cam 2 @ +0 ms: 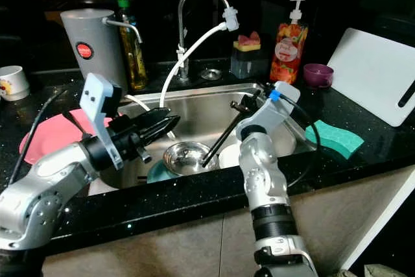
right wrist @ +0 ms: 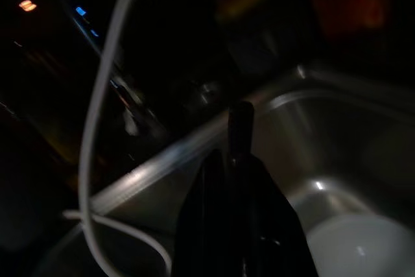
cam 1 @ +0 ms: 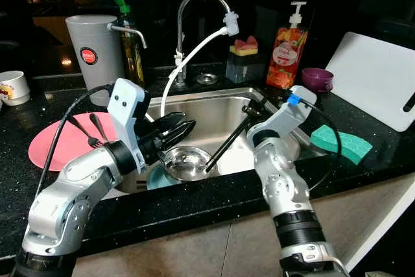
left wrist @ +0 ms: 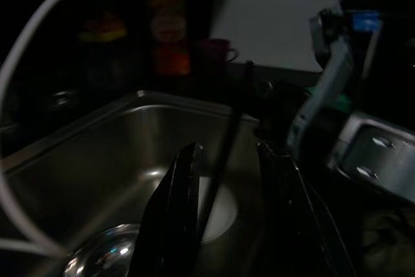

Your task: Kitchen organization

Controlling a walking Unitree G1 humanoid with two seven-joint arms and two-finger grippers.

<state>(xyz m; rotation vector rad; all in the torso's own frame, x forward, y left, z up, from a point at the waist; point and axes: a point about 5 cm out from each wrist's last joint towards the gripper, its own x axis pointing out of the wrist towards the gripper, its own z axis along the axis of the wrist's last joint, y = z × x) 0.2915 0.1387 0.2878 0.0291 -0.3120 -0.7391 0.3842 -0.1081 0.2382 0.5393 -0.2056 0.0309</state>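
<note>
A long black utensil (cam 1: 228,141) slants down toward a steel bowl (cam 1: 185,163) in the sink (cam 1: 214,105). My right gripper (cam 1: 251,111) is shut on the utensil's upper end; the right wrist view shows its fingers (right wrist: 259,218) closed around the black handle (right wrist: 240,128). My left gripper (cam 1: 185,126) hovers open over the left part of the sink, high above the bowl, with nothing between its fingers (left wrist: 178,212). A white dish (cam 1: 237,160) lies beside the bowl and a teal dish (cam 1: 154,178) peeks from under it.
A pink plate (cam 1: 61,147) with black cutlery lies left of the sink. Behind stand a grey jug (cam 1: 94,53), oil bottle (cam 1: 131,47), faucet (cam 1: 194,4) with white hose (cam 1: 188,56), and soap bottle (cam 1: 287,53). Right: purple cup (cam 1: 317,79), green sponge (cam 1: 342,144), white cutting board (cam 1: 376,85).
</note>
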